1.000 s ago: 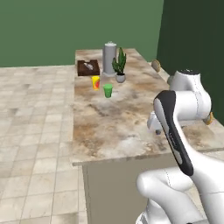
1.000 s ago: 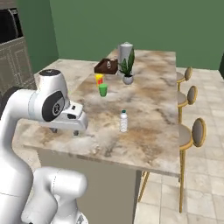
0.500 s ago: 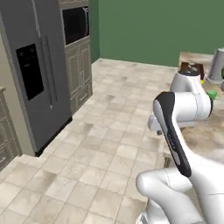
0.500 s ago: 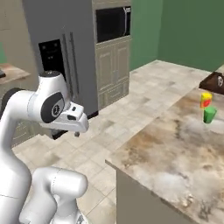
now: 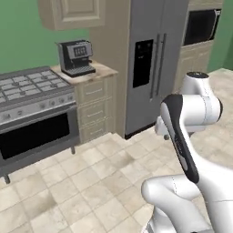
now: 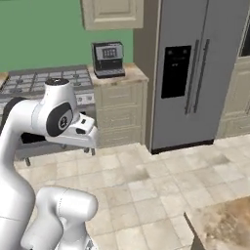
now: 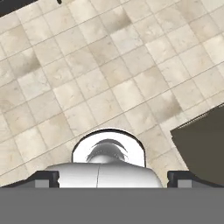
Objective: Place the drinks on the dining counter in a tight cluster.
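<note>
Facing a kitchen wall, left to right in the left base view: a steel stove point(image 5: 32, 113) with a dark oven door at the left edge, then a black coffee machine point(image 5: 75, 57) on a small beige cabinet point(image 5: 93, 109), then a tall grey fridge point(image 5: 150, 59) with two long handles, then a black microwave point(image 5: 200, 27) built in at the upper right. A beige wall cupboard point(image 5: 75, 13) hangs above the coffee machine against the green wall. The white arm point(image 5: 189, 118) folds up at the right, over the tiled floor point(image 5: 86, 182).

In the right base view the arm point(image 6: 53, 117) stands at the left, with the stove, coffee machine point(image 6: 108, 58) and fridge point(image 6: 195, 73) behind it. A marbled corner of the dining desk point(image 6: 222, 224) pokes in at the bottom right; that corner carries nothing, and the drinks' place cannot be told from here.

In the hand view the gripper point(image 7: 111, 177) points down at the floor tiles, its two dark tips point(image 7: 43, 178) standing spread wide with nothing between them. A dark slab corner point(image 7: 205, 140) sits at the right edge; cannot tell what it is.
</note>
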Controlling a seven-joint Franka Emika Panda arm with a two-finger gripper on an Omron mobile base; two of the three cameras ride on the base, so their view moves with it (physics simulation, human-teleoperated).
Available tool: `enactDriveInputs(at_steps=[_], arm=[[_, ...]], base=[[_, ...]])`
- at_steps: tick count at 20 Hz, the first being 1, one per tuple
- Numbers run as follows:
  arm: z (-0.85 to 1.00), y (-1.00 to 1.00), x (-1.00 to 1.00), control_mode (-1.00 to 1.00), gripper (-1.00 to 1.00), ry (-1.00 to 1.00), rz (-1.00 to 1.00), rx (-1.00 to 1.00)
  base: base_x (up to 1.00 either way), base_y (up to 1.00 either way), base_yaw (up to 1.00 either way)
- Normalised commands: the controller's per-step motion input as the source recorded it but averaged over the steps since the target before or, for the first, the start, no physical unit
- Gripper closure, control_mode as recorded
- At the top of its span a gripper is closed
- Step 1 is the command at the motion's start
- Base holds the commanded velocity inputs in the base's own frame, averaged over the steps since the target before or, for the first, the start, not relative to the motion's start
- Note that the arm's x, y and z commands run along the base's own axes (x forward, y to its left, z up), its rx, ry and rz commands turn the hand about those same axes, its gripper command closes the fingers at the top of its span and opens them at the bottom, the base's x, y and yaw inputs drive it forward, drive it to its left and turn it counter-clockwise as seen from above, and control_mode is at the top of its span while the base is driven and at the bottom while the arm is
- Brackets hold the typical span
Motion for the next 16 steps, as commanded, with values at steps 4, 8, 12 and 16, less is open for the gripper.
enactDriveInputs(at_steps=[4, 8, 12, 16], arm=[[0.0, 0.0, 0.0, 1.0, -1.0, 0.0, 0.0, 0.0], [0.0, 0.0, 0.0, 1.0, -1.0, 0.0, 0.0, 0.0], [0.0, 0.0, 0.0, 1.0, -1.0, 0.0, 0.0, 0.0], [0.0, 0.0, 0.0, 1.0, -1.0, 0.0, 0.0, 0.0]], base=[[0.0, 0.55, 0.98], [0.0, 0.58, 0.97], [0.0, 0.67, 0.92], [0.06, 0.65, 0.86]])
